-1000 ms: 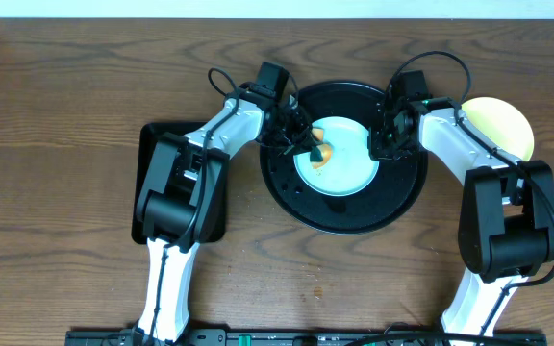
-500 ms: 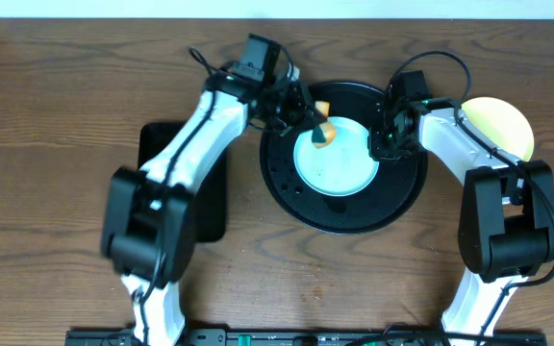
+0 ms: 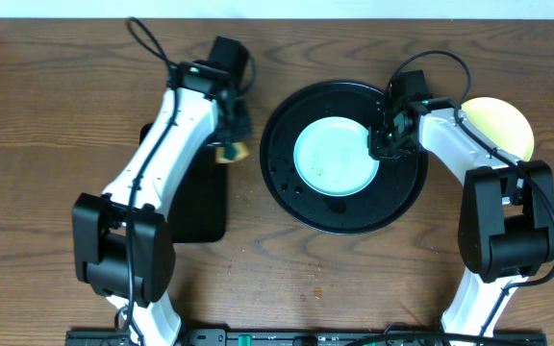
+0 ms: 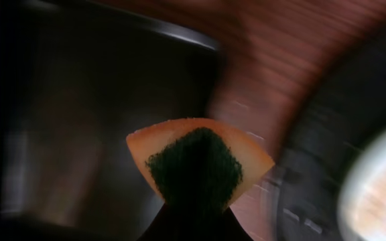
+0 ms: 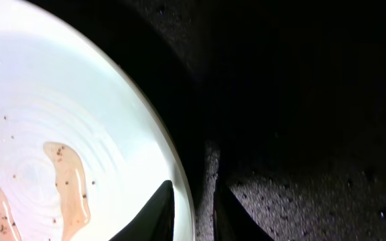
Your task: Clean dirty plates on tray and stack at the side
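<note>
Plate [image 3: 330,159] sits centre of round tray [image 3: 279,190]; your right gripper [image 5: 193,204] straddles its right rim, pinched or not, can't tell. Left gripper [image 3: 230,145] clenches sponge [image 4: 200,161], left of tray, apart from it.

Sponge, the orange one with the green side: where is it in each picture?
Overhead: the sponge is just left of the round black tray.
Left wrist: the sponge is big and close at the bottom middle.
Right wrist: not in it.
Shared landmark: the pale blue plate, a blur at the left wrist view's right edge, and filling the right wrist view's left side.
</note>
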